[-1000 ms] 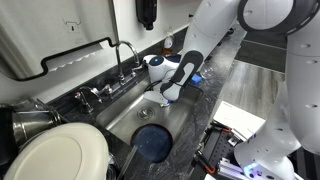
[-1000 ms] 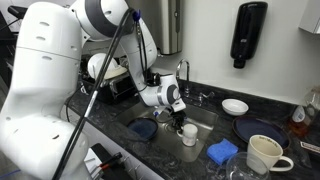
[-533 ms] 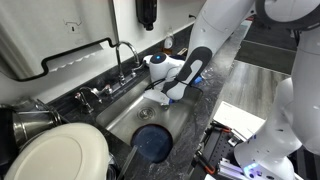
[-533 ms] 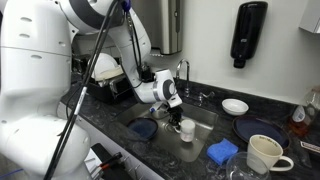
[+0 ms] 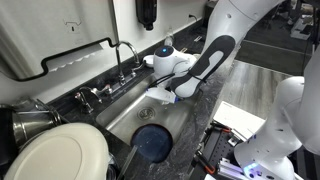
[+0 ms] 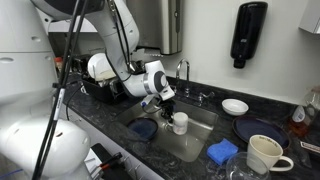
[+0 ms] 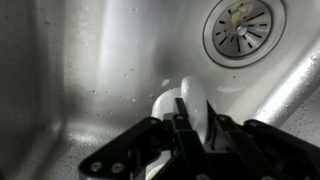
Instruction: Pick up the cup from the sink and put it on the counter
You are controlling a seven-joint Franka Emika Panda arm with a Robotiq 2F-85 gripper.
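My gripper [image 6: 172,113] is shut on the handle of the small white cup [image 6: 180,123] and holds it above the floor of the steel sink [image 6: 192,142]. In the wrist view the cup's handle is pinched between my fingers [image 7: 188,128], with the sink floor [image 7: 100,60] and the round drain [image 7: 238,25] below. In an exterior view the gripper [image 5: 163,92] hangs over the basin [image 5: 120,118] with the cup partly hidden. The dark speckled counter [image 6: 108,124] surrounds the sink.
A dark blue round dish [image 6: 145,129] lies in the sink. The chrome faucet [image 5: 124,55] stands behind it. On the counter are a white bowl [image 6: 235,106], a blue plate [image 6: 258,132], a large mug [image 6: 262,152], a blue sponge [image 6: 222,151] and a steel pot [image 5: 30,120].
My gripper has risen with the cup in it, from low in the basin to higher above the sink floor. The arm has swung upward.
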